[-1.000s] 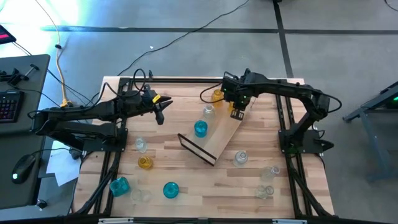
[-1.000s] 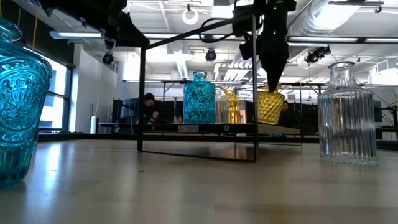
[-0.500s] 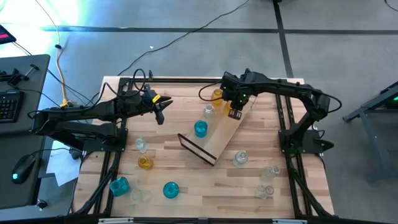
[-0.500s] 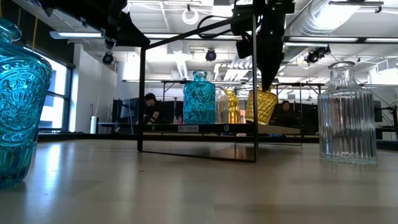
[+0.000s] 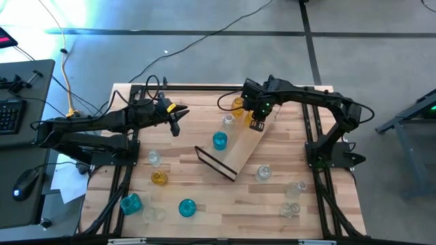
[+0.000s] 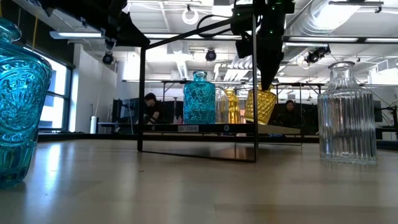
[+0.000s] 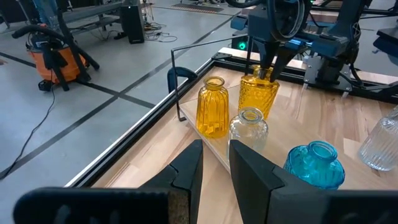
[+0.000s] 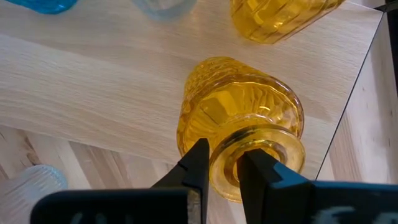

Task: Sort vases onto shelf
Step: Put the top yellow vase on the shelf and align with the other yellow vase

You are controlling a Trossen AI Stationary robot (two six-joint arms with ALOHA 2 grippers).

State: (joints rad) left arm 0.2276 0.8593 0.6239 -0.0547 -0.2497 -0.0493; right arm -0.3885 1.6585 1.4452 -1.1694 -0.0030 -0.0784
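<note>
1. The shelf (image 5: 235, 151) is seen lying aslant mid-table; its far end carries a ribbed amber vase (image 7: 211, 106), a clear vase (image 7: 249, 127) and a teal vase (image 5: 219, 140), with bare board left toward the near wire frame.
2. Open tabletop is left between the shelf and the left gripper (image 5: 176, 122), which is held off to the side — fingers narrowly parted, nothing between them.
3. The right gripper (image 8: 222, 169) is set over the shelf's far end — its fingers are closed narrowly on the neck of a patterned amber vase (image 8: 239, 115), which is seen tilted, base on the board.
</note>
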